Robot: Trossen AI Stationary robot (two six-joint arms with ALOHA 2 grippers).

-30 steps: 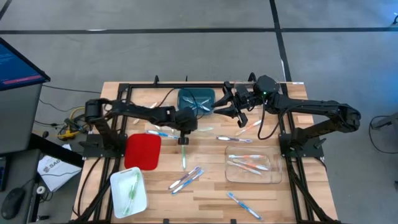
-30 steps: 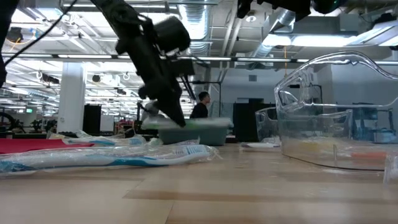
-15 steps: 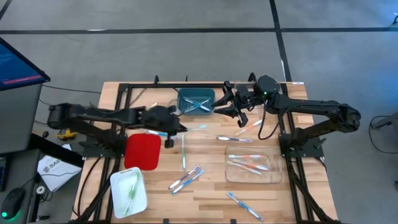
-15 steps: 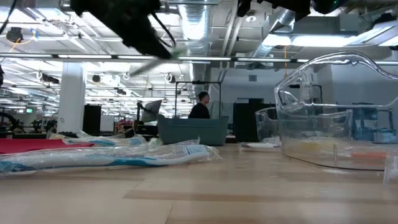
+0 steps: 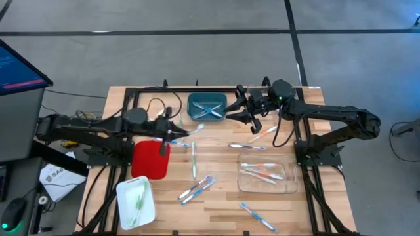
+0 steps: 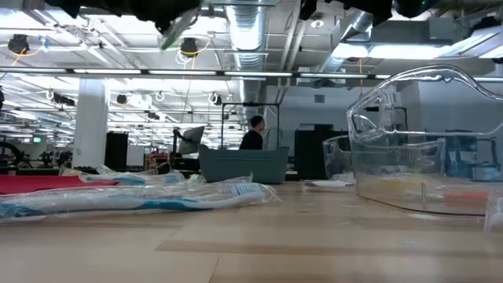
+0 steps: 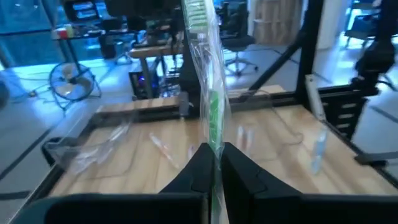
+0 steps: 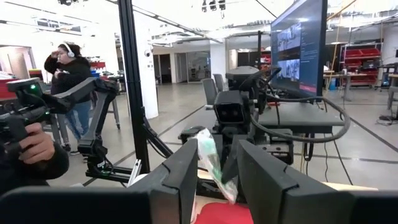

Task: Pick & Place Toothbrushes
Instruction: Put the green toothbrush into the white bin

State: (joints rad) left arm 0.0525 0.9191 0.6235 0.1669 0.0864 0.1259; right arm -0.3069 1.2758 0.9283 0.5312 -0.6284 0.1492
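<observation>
My left gripper (image 5: 174, 134) hovers over the far edge of the red tray (image 5: 151, 160), shut on a light green toothbrush (image 5: 193, 128) in a clear wrapper. The brush sticks out past the fingertips (image 7: 215, 163) toward the table's right. My right gripper (image 5: 246, 115) hangs open beside the teal bin (image 5: 207, 106), nothing between its fingers (image 8: 186, 171). Loose toothbrushes lie flat on the wood: a green one (image 5: 194, 160), a blue and purple bunch (image 5: 197, 189), a blue one (image 5: 257, 216). In the low view my left gripper (image 6: 169, 12) is at the top. My left gripper pinches the wrapped green toothbrush near one end (image 7: 215, 146) between its two fingers. The fingers come nearly level from the table's left and lie along the brush. The brush is lifted clear of the table, and its long free part (image 7: 198, 25) points forward and slightly up.
The teal bin holds a few brushes. A white tray (image 5: 136, 200) at the near left holds green ones; a clear container (image 5: 262, 172) at the right holds orange and pink ones. More brushes (image 5: 247, 146) lie near the right arm. A black frame (image 5: 134, 98) edges the table.
My left gripper has risen from the table's middle and drawn back toward the left edge, tipping from pointing down to nearly level. It stays shut on the green toothbrush, which is now lifted clear above the red tray's far edge.
</observation>
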